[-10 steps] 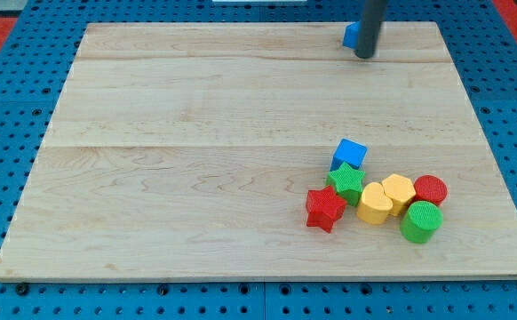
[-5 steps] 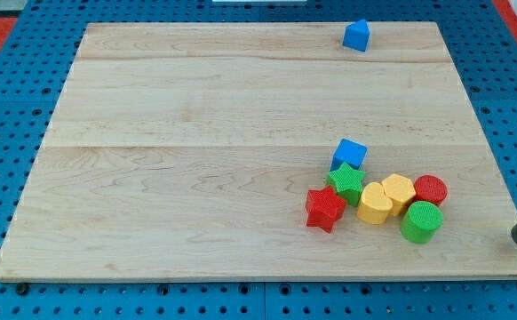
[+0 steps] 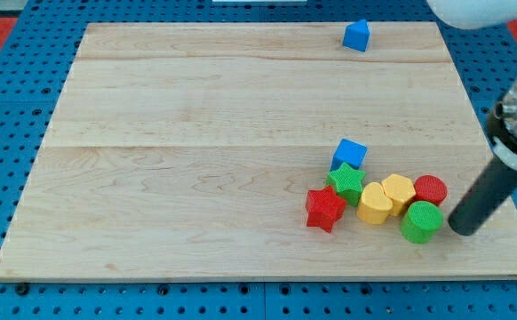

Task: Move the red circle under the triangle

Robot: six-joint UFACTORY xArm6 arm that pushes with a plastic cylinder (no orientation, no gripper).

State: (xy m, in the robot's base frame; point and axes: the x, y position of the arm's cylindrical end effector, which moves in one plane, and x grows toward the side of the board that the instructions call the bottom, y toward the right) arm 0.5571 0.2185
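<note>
The red circle [image 3: 431,189] lies at the right end of a cluster of blocks near the board's lower right. The blue triangle [image 3: 357,35] stands alone at the view's top, near the board's far edge. My tip [image 3: 461,228] rests on the board just right of the green circle [image 3: 420,221] and below-right of the red circle, apart from both by a small gap. The rod slants up to the view's right.
The cluster also holds a blue cube [image 3: 350,154], a green star [image 3: 346,183], a red star [image 3: 325,209] and two yellow blocks [image 3: 386,198]. The wooden board [image 3: 196,160] lies on a blue pegboard; its right edge is close to my tip.
The rod went from the blue triangle at the top to the lower right edge, and now has moved left onto the board beside the green circle. No block has moved.
</note>
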